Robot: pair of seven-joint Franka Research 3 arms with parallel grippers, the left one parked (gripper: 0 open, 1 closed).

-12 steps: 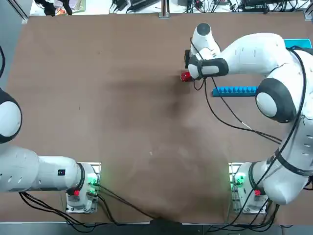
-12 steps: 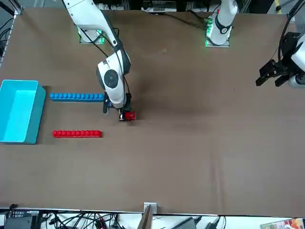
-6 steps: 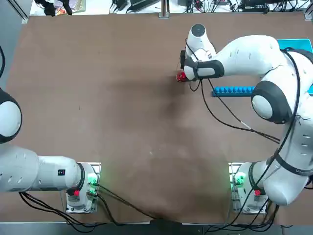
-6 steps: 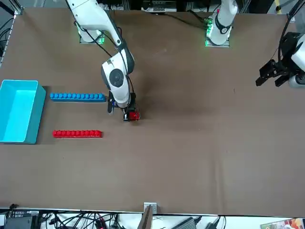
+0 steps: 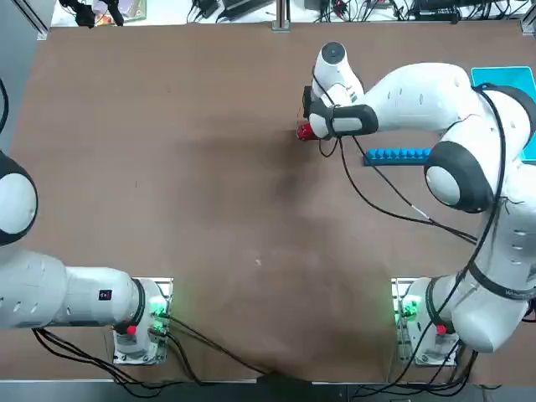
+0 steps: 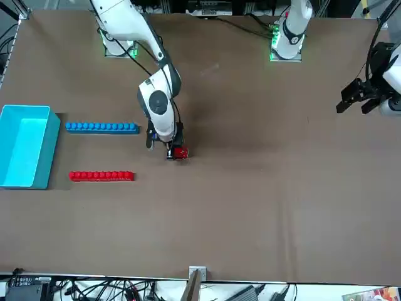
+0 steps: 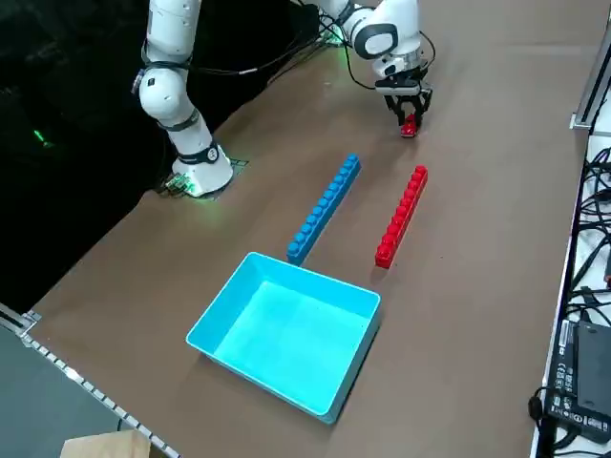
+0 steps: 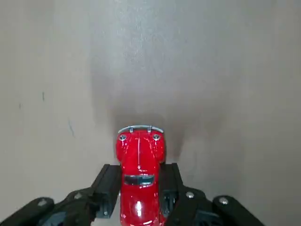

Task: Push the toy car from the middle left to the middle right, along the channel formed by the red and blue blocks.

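Clearly, the right gripper [image 8: 139, 197] was closed on the tiny rounded red toy car with pale windows [image 8: 139, 174]; the wrist view showed its two black fingers [image 8: 107, 188] pressed against the car's flanks, with the car's front end and bumper sticking out beyond the fingertips over bare brown tabletop [image 8: 211, 70]. From the front view, the car [image 6: 180, 152] sat on the tabletop just below the gripper, well short of the two long studded brick rows: the blue row [image 6: 101, 126] and the slightly shorter red row [image 6: 101, 176], which lay parallel with the channel [image 6: 100, 152], a narrow strip of bare brown surface, between them. The car seemed roughly in line with that strip but outside its near mouth. Beyond the far ends of the rows stood a light-blue open plastic tray [image 6: 7, 150]. In the top view the car [image 5: 304, 131] showed only as a red sliver at the gripper, with the blue row [image 5: 397, 155] toward the robot's right. By my reading, the car was held at the start position and the push had not entered the channel. The next move would call for keeping the car aimed straight along the strip and travelling toward the robot's right without nudging either row.
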